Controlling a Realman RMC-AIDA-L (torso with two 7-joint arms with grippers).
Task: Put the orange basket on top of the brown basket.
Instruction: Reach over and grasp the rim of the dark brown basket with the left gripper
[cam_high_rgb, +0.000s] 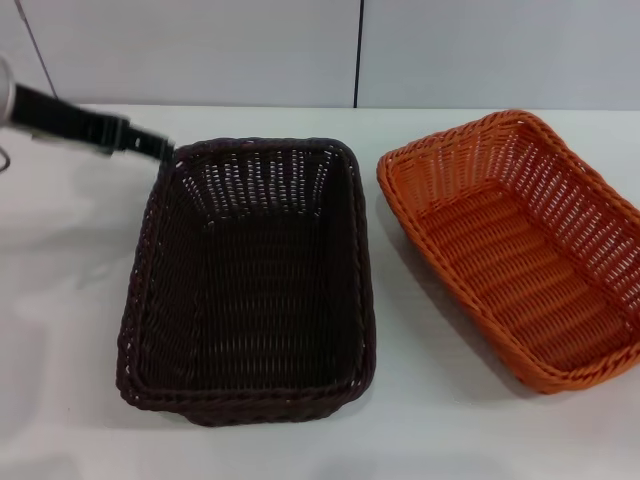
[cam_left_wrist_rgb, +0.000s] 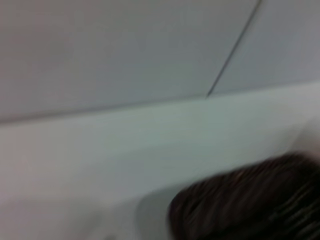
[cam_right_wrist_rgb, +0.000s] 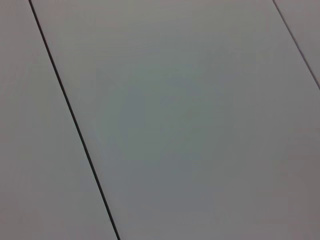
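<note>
The brown basket (cam_high_rgb: 250, 290) stands in the middle of the white table (cam_high_rgb: 60, 300), its opening up and nothing inside. The orange basket (cam_high_rgb: 520, 250) rests to its right, angled a little, a narrow strip of table between the two. My left gripper (cam_high_rgb: 160, 147) reaches in from the upper left, its dark tip right at the brown basket's far left corner; contact with the rim cannot be made out. In the left wrist view a blurred part of the brown basket (cam_left_wrist_rgb: 250, 200) shows. The right gripper is out of sight.
A pale panelled wall (cam_high_rgb: 300, 50) with a dark vertical seam runs behind the table. The right wrist view shows only wall panels (cam_right_wrist_rgb: 175, 125) with dark seams.
</note>
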